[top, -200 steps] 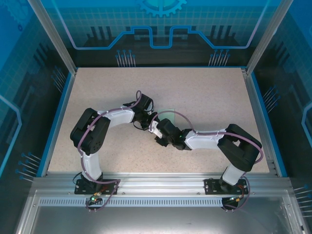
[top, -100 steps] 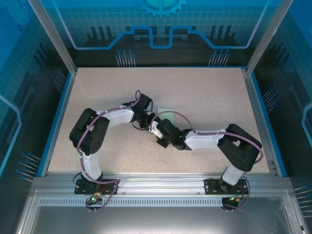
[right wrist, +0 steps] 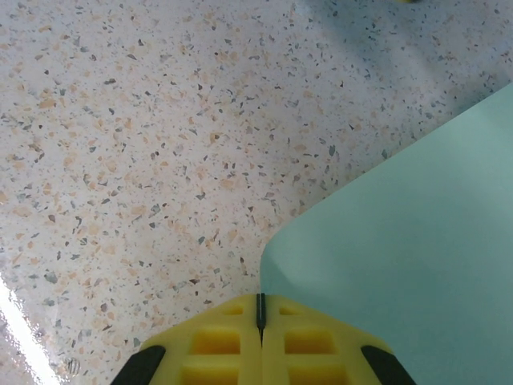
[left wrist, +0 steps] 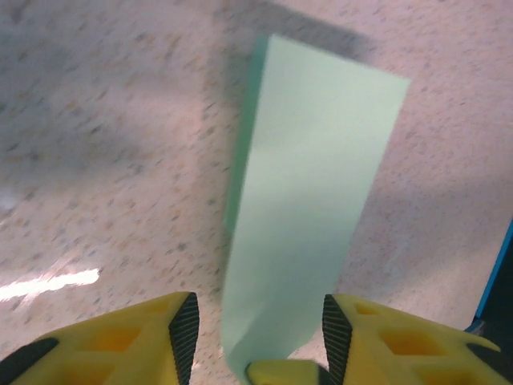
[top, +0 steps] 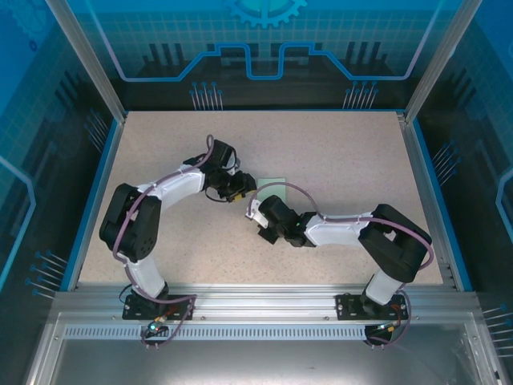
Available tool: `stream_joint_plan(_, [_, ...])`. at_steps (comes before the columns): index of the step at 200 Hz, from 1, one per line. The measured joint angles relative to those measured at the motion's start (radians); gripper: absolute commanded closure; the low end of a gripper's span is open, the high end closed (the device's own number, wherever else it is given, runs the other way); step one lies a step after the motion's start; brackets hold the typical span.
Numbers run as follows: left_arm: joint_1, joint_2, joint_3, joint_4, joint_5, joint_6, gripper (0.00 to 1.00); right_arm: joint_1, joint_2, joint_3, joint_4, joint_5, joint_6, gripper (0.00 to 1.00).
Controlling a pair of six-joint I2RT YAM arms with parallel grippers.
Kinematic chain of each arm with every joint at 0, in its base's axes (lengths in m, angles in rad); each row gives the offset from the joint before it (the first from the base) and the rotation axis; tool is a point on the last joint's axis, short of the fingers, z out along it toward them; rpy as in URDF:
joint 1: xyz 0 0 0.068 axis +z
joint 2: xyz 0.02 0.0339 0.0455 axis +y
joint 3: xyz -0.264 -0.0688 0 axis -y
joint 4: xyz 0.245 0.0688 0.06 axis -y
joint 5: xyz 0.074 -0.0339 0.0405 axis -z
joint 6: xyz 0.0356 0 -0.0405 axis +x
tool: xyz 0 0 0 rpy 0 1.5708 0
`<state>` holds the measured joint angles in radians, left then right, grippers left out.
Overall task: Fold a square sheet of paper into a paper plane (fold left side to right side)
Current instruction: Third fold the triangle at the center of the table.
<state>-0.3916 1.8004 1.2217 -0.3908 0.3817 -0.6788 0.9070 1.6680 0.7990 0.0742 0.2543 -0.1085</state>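
Note:
The square sheet of paper (top: 274, 186) is pale mint green and lies mid-table, folded over on itself with a loose, rounded fold. In the left wrist view the paper (left wrist: 313, 176) runs away from my left gripper (left wrist: 260, 321). That gripper is open, its black pads (left wrist: 184, 329) standing clear of the paper on either side. A yellow fingertip (left wrist: 280, 373) of the right gripper sits at the paper's near curled end. My right gripper (right wrist: 259, 298) is shut, its tips at the curved edge of the paper (right wrist: 417, 216), which passes under its right finger. From above, the left gripper (top: 243, 190) and right gripper (top: 250, 212) meet just left of the sheet.
The speckled beige tabletop (top: 337, 152) is ringed by a blue rim and metal posts (top: 421, 120). Both arms bend inward over the middle. Bare table lies at the back, left and right of the paper.
My left gripper has opened, let go of the paper and drawn back to the left, its elbow swinging outward. The right gripper has shut and hardly moved. More of the paper shows.

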Motion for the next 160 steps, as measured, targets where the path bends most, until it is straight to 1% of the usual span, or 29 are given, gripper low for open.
stream_joint_plan(41, [-0.031, 0.163, 0.207, -0.011, 0.058, 0.033, 0.62, -0.004, 0.000, 0.000, -0.006, -0.001, 0.003, 1.00])
stream_joint_plan(70, [-0.070, 0.260, 0.307, -0.034, 0.082, 0.053, 0.63, -0.005, 0.000, 0.000, -0.006, -0.002, 0.004, 1.00])
stream_joint_plan(90, [-0.087, 0.313, 0.340, -0.043, 0.097, 0.056, 0.64, -0.007, 0.000, 0.000, -0.006, -0.008, 0.004, 1.00])
stream_joint_plan(125, [-0.088, 0.400, 0.380, -0.069, 0.103, 0.061, 0.65, -0.018, 0.000, 0.001, -0.021, -0.037, 0.008, 1.00])
stream_joint_plan(160, [-0.087, 0.443, 0.397, -0.091, 0.109, 0.080, 0.67, -0.032, 0.000, 0.013, -0.048, -0.086, 0.016, 1.00])
